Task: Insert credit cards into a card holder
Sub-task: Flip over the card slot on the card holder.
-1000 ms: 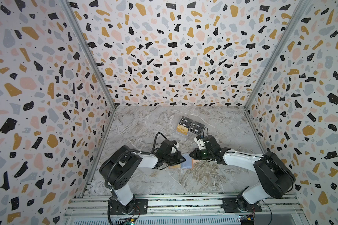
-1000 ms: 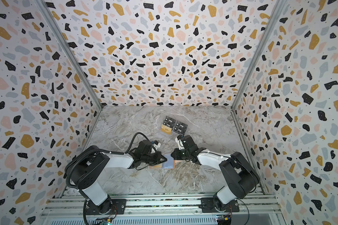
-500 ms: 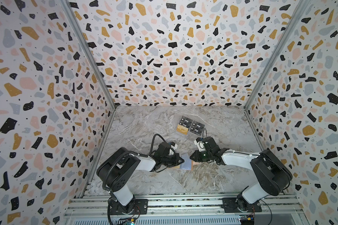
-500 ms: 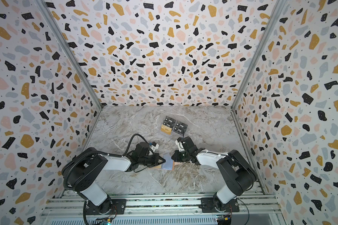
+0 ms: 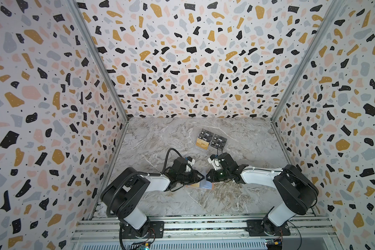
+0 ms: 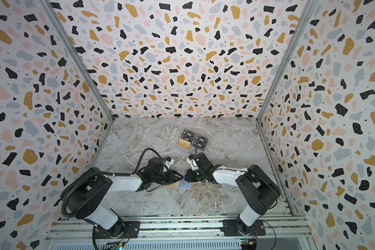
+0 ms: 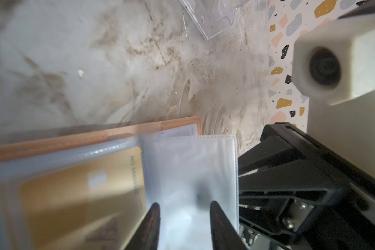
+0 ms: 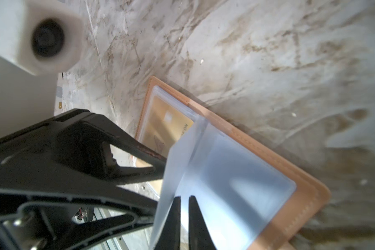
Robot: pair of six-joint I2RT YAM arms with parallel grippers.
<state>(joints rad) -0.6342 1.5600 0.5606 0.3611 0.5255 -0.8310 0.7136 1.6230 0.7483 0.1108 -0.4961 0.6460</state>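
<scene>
Left gripper (image 5: 202, 177) low over tabletop (image 5: 160, 138), tip to tip with right gripper (image 5: 207, 176) in both top views. Fingers (image 7: 153, 218) clearly apart in left wrist view, nothing clamped, raised clear sleeve (image 7: 193, 168) standing just past the tips. Card holder (image 5: 205, 185) open flat on tabletop right below both gripper tips, pink cover edge showing around the sleeves. Credit card (image 7: 74, 194), gold, already inside a sleeve on the half under left gripper. Bluish sleeve lying flat on the half under right gripper. Right gripper fingers (image 8: 194, 207) nearly together, only a thin gap, right against the raised sleeve; clamped on it or just touching, cannot tell. Acrylic stand (image 5: 210, 149) beyond right gripper toward the back wall, well apart from card holder, carrying black Vip cards (image 5: 220, 141) and a second credit card (image 5: 202, 143) on the side nearer left gripper.
</scene>
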